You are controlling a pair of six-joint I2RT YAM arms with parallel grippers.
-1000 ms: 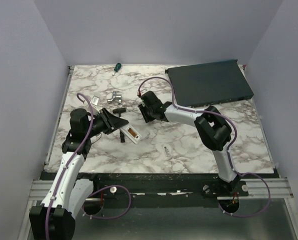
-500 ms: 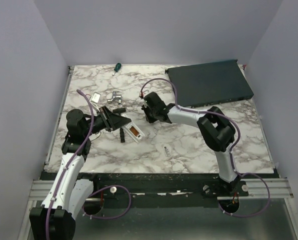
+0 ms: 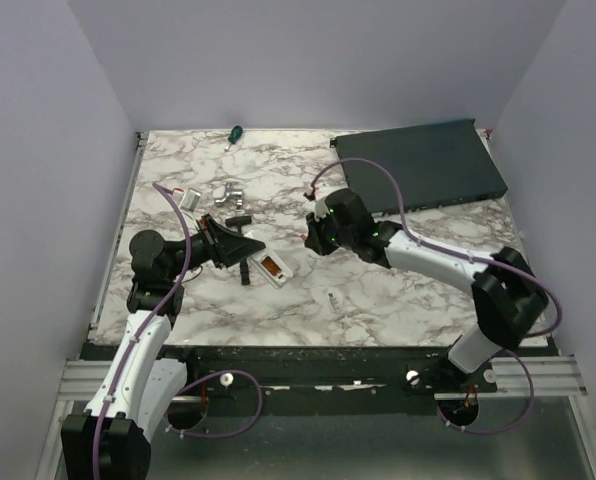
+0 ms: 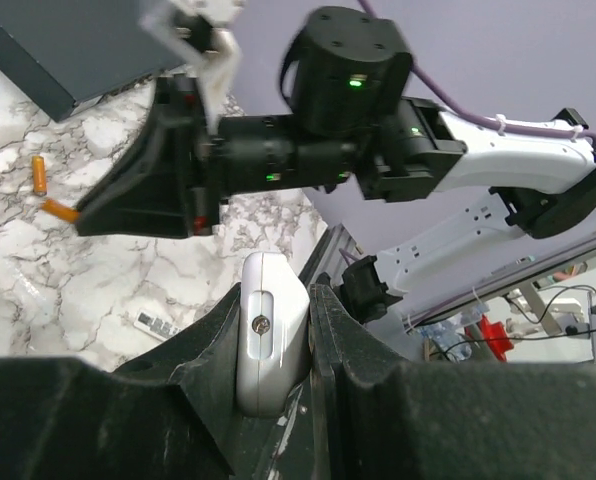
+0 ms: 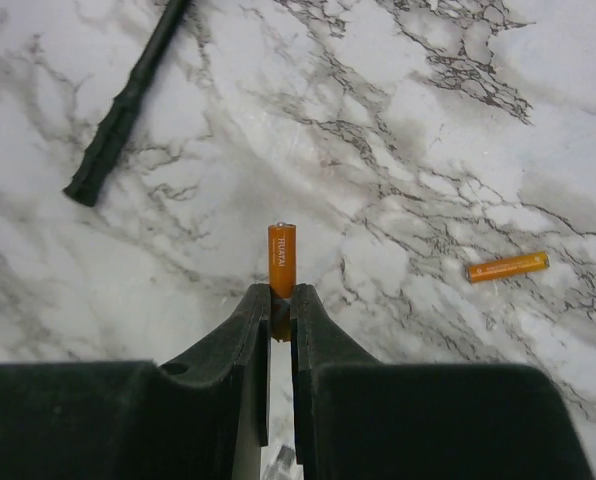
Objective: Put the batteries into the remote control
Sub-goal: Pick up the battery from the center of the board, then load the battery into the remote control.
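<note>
A small white rectangular remote control is clenched between the fingers of the left tool, above a white-and-grey marble worktop. To the right of the remote and apart from it, the right tool pinches a slim orange battery by one end. A second orange battery lies loose on the worktop near the held one, well apart from the remote.

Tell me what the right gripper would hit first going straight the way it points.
Likely bare marble table, led by the battery its fingers hold; the black rod and the loose battery lie off to either side.
</note>
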